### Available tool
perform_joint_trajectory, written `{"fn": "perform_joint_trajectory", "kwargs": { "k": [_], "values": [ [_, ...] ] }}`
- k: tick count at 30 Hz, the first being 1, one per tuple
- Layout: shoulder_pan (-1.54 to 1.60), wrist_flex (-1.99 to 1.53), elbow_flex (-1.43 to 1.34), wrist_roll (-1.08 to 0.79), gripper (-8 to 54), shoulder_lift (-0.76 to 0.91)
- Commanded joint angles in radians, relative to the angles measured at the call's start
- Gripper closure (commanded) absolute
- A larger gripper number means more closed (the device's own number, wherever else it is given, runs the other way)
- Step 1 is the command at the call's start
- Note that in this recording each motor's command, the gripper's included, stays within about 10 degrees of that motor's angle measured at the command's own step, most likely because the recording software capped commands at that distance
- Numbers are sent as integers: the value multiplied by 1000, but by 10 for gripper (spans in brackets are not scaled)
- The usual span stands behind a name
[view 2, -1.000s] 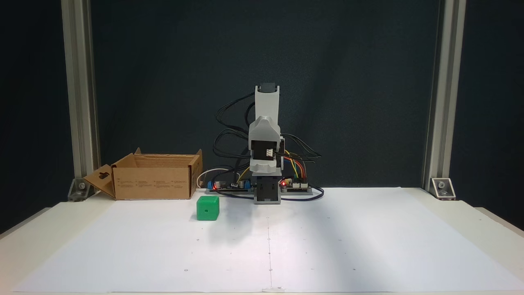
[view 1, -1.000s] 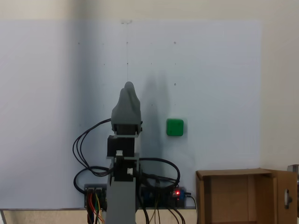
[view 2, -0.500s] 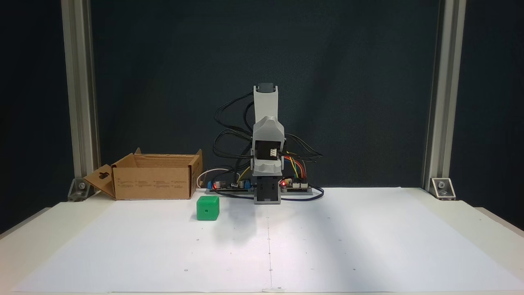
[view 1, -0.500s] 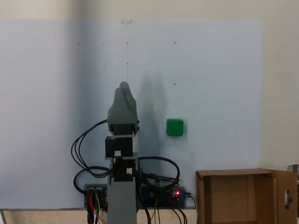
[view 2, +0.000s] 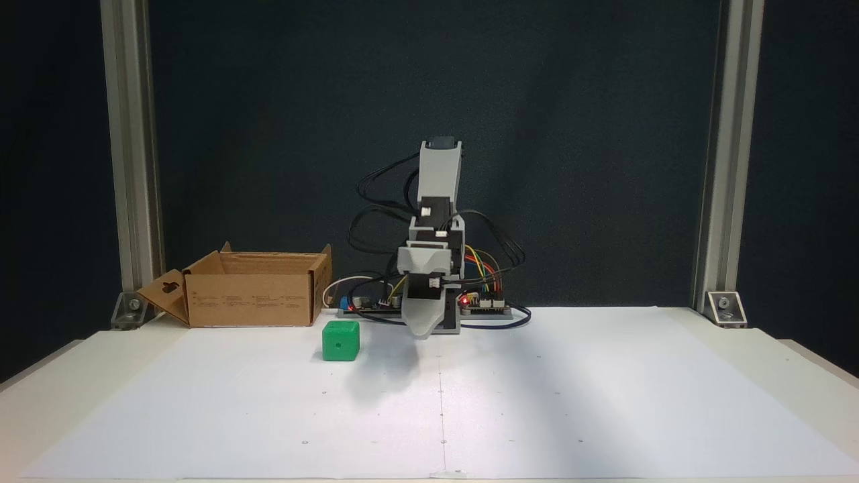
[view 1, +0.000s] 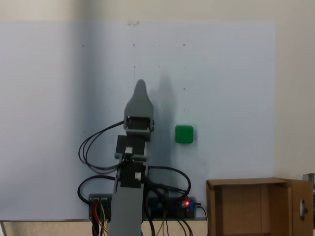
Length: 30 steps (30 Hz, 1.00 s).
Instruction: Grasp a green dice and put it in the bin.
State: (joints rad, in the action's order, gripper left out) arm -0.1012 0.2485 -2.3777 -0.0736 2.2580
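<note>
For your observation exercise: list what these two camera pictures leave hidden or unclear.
1. Whether the gripper is open or shut: in both fixed views its jaws overlap into one grey tip.
2. The bin floor: cut off by the bottom edge in one fixed view, hidden behind its front wall in the other.
3. The green dice markings: too small beyond one dot.

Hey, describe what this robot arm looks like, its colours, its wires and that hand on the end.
The arm is built of light grey plastic links with black motor blocks between them. Loops of black cable hang beside it, and red, yellow and green wires run down to circuit boards with a red light at its base. The hand is a smooth grey shell that tapers to a rounded tip.
</note>
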Motion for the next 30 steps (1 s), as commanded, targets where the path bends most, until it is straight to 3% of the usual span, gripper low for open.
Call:
{"fn": "perform_joint_trajectory", "kwargs": {
  "k": [1,9,19,30],
  "values": [
    [-14,-164,153,-31,32,104],
    [-64,-595,364,87,32,103],
    [-195,-1285,840,518,67,61],
    [-491,-1848,979,551,88,-52]
  ]
}}
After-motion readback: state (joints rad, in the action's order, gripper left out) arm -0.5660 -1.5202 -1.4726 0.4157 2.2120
